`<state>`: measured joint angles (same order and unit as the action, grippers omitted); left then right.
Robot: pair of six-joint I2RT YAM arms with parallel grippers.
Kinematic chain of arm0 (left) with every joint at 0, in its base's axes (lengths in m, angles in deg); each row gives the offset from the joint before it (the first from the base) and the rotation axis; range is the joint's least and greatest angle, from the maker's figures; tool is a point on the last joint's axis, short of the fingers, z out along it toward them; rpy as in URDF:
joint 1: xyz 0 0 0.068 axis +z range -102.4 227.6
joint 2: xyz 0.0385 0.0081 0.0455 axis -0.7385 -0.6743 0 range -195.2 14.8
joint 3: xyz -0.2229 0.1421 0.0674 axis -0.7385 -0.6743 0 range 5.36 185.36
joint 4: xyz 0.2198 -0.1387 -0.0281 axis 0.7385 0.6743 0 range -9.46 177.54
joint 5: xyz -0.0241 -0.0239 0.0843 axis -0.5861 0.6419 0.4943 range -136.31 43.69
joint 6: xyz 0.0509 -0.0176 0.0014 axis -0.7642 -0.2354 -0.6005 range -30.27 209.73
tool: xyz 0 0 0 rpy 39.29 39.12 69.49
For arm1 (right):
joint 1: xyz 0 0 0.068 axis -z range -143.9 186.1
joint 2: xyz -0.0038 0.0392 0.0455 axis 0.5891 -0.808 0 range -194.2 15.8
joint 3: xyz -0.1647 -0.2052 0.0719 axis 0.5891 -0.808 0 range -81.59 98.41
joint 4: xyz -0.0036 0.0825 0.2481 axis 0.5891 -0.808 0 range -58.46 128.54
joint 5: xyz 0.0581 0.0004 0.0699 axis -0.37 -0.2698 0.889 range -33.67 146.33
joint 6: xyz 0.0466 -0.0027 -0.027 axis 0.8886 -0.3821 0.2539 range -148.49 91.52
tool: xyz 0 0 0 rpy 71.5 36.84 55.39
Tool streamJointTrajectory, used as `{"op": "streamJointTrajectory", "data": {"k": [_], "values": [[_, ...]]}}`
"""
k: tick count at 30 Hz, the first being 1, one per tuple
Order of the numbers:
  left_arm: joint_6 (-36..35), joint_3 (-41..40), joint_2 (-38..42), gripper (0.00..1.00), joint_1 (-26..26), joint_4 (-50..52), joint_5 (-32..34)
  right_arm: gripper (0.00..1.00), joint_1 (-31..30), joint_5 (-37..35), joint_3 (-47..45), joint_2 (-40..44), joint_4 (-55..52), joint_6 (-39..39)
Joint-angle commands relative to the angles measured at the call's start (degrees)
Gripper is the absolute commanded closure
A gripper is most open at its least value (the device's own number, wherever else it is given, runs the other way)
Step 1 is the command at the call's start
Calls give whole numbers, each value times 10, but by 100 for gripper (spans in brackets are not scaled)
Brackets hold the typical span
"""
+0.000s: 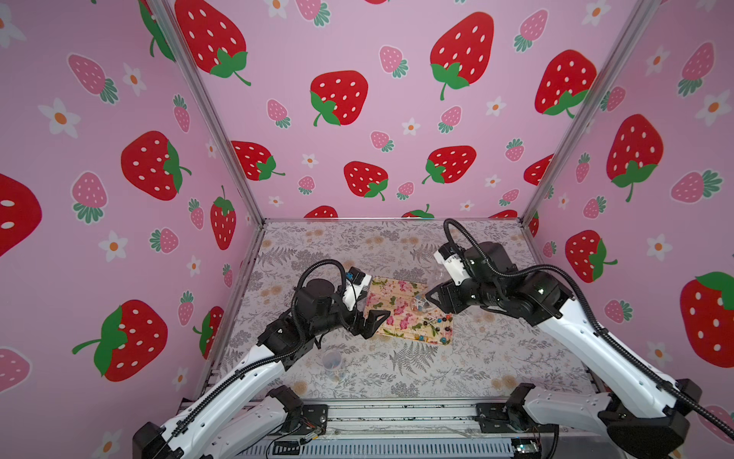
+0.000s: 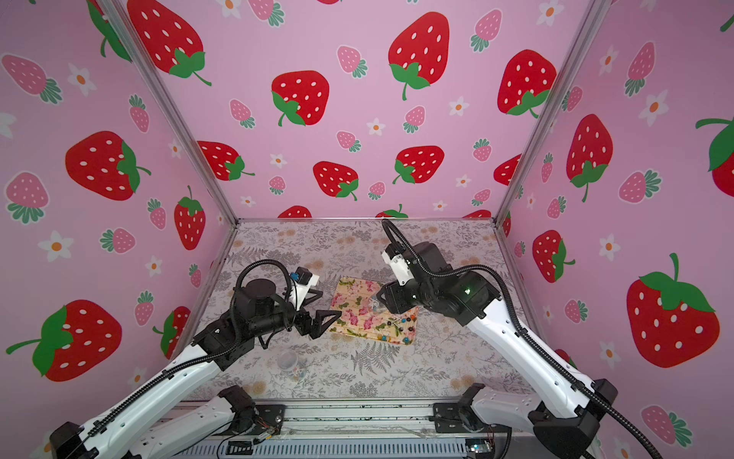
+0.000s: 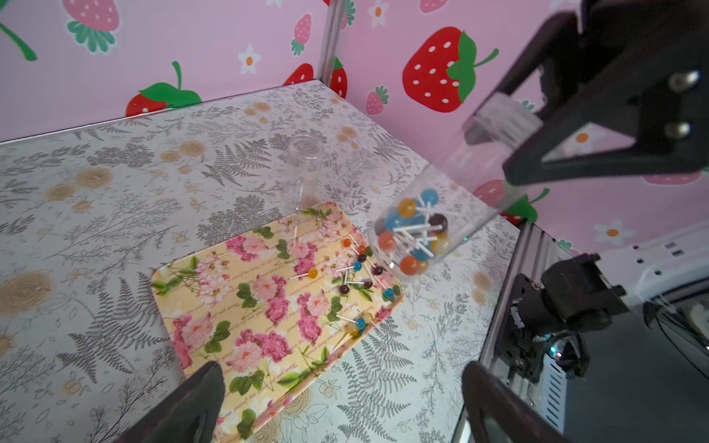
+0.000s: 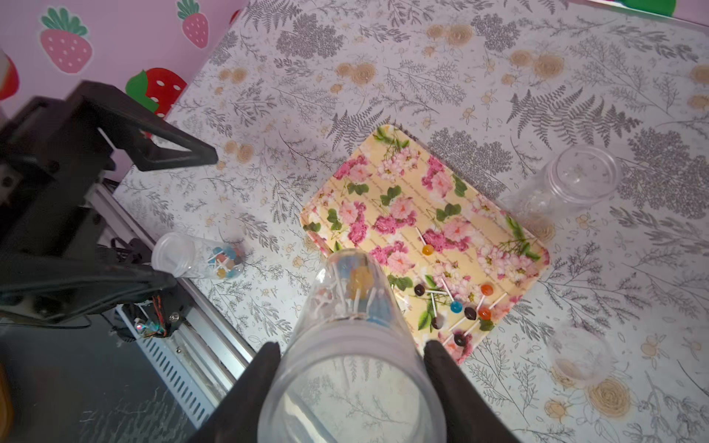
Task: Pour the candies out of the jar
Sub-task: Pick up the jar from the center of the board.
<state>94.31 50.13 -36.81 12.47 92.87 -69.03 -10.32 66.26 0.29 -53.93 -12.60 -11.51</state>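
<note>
My right tool [image 4: 351, 356], part closed, grips the tilted jar [image 4: 345, 299] at lower centre. The left wrist view alone shows sharply the candies [image 3: 416, 230] bunched at its bottom, over the right edge of the tray [image 3: 215, 291]; its left half lies bare. My left tool [image 3: 337, 399] gapes, empty.

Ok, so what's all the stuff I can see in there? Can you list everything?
Table: one, grey leaf print.
Floral tray: one, yellow with pink flowers, on the table.
Tipped jar: one, clear, candies inside, above the tray's edge.
Loose candies: about a dozen, orange, blue, yellow, dark, on the tray near the tipped jar.
Empty jar: one, clear, upright just past the tray.
Third jar: one, clear, candies inside, on the table near the left arm.
Walls: pink, strawberry print, around the table.
Left tool: one, black, open, empty, beside the tray.
Right tool: one, black, shut on the tipped jar.
</note>
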Motion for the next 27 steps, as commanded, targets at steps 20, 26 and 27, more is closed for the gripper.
{"op": "streamJointTrajectory", "data": {"k": [20,26,27], "values": [[-105,117,-84,1,5,17,-270,54,42,299,145,-98,-36,-103],[-112,132,-112,1,5,9,-274,56,42,320,148,-94,-35,-96],[-112,135,-118,1,5,10,-276,56,42,322,147,-92,-34,-94]]}}
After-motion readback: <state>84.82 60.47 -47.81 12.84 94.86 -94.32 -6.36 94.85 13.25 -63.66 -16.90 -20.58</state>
